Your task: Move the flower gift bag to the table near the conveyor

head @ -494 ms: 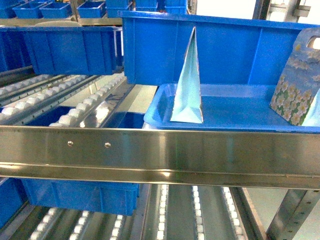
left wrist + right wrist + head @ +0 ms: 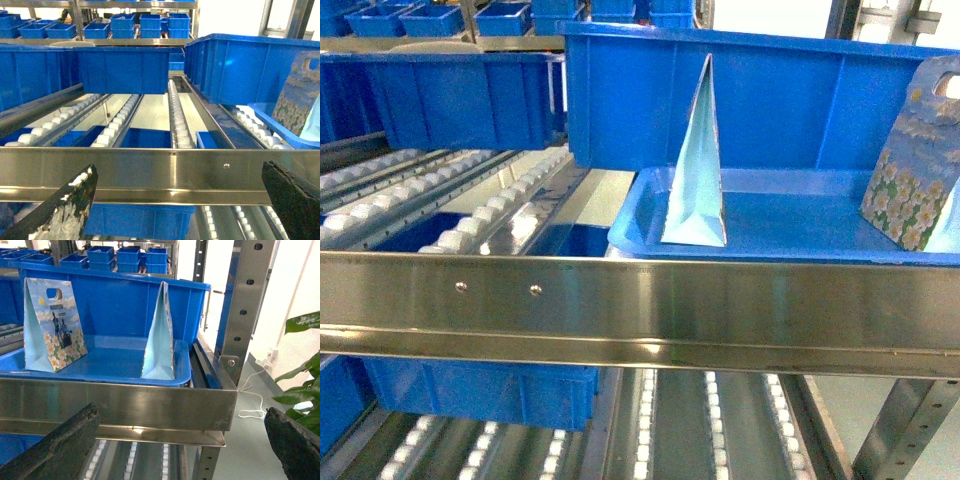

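Honestly, you get no legible writing on the flower gift bag (image 2: 52, 325); it stands upright in the blue tray (image 2: 115, 371) on the conveyor (image 2: 640, 310), beside a second bag (image 2: 161, 337). Steel rail blocks access. Both grippers' fingers (image 2: 60, 450) (image 2: 57, 212) sit apart, empty.
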Available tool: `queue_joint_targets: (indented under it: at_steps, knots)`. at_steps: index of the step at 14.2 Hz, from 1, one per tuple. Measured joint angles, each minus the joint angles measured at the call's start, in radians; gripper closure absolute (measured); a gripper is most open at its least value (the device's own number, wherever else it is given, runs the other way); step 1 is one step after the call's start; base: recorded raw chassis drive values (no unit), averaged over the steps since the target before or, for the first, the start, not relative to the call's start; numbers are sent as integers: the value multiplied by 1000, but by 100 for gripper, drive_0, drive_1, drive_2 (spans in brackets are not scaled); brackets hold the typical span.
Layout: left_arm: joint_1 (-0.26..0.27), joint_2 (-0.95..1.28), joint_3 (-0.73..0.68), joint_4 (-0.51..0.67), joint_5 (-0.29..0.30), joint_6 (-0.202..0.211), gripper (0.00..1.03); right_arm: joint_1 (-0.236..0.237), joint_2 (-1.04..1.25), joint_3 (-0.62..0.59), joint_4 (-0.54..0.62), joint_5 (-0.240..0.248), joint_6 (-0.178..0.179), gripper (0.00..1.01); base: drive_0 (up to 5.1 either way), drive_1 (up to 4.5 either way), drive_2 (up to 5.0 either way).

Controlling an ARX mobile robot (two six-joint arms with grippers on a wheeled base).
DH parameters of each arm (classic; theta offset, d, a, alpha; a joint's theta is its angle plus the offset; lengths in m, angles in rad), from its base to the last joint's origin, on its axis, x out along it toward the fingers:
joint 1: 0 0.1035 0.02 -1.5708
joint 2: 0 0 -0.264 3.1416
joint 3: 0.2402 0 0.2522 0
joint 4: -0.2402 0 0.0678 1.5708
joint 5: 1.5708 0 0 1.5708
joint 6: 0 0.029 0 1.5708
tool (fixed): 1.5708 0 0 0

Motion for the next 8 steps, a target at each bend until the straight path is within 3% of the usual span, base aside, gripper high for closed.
queue_joint_targets:
  at_steps: [8]
  knots:
    - [0,0,0,0,0,0,5,0,0,0,0,0,0,3,0,0,0]
